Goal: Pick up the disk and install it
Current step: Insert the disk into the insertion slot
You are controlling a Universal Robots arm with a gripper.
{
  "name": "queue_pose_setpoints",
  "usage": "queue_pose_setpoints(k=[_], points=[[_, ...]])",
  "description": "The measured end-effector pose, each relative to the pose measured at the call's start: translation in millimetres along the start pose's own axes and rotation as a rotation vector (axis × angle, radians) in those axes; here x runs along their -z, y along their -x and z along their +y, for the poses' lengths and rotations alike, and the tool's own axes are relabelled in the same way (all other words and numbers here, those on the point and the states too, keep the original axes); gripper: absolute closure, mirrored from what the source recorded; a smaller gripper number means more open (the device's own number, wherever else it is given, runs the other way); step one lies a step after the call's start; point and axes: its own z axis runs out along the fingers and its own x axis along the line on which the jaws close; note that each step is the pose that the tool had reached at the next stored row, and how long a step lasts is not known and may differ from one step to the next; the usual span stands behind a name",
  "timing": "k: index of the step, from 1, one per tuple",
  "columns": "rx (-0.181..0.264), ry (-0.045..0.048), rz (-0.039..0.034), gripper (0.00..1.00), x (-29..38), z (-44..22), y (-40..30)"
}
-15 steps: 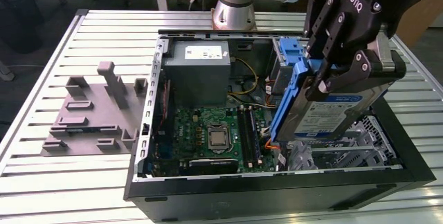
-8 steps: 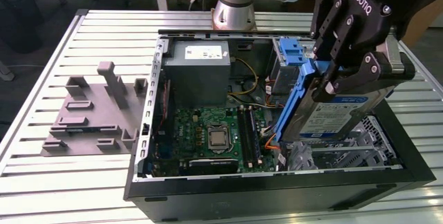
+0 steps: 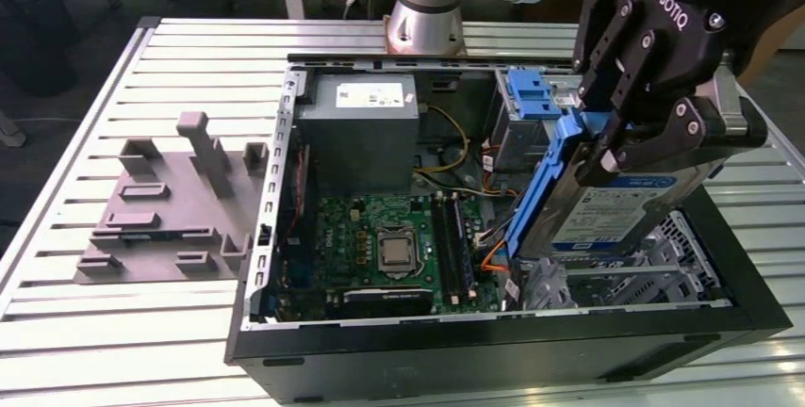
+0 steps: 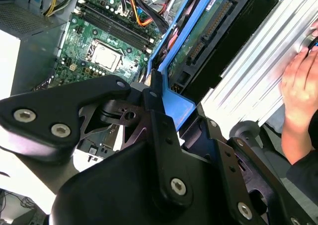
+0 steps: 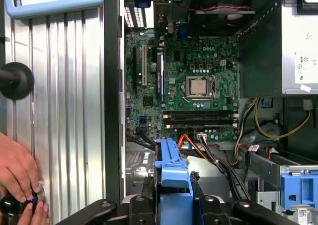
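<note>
The disk (image 3: pixel 625 211) is a silver-grey drive with a white and blue label and a blue frame. It hangs on edge, tilted, over the open computer case (image 3: pixel 503 336), above the metal drive cage (image 3: pixel 642 273) at the exterior view's right. My black gripper (image 3: pixel 635 141) is shut on its upper end. Both wrist views look down past the fingers at the disk's blue frame (image 5: pixel 171 171). The second wrist view also shows its green circuit side (image 4: pixel 198 34), with my gripper (image 4: pixel 166 111) clamped on the frame.
Inside the case lie the motherboard (image 3: pixel 390 237), a grey power-supply box (image 3: pixel 365 129), loose cables and a blue bracket (image 3: pixel 534 91). A grey fixture (image 3: pixel 164 209) stands on the slatted table at the exterior view's left. A person's hand (image 5: pixel 20 173) rests on a black knob beside the case.
</note>
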Motion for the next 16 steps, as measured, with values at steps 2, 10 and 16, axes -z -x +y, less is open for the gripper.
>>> queue_pose_setpoints(k=[2,10,16], points=[[0.000,0.0000,0.0000,0.63,0.0,-0.7,0.0],[0.000,0.0000,0.0000,0.63,-0.6,-12.2,0.4],[0.000,-0.0005,0.0000,0.63,-1.3,-18.6,0.7]])
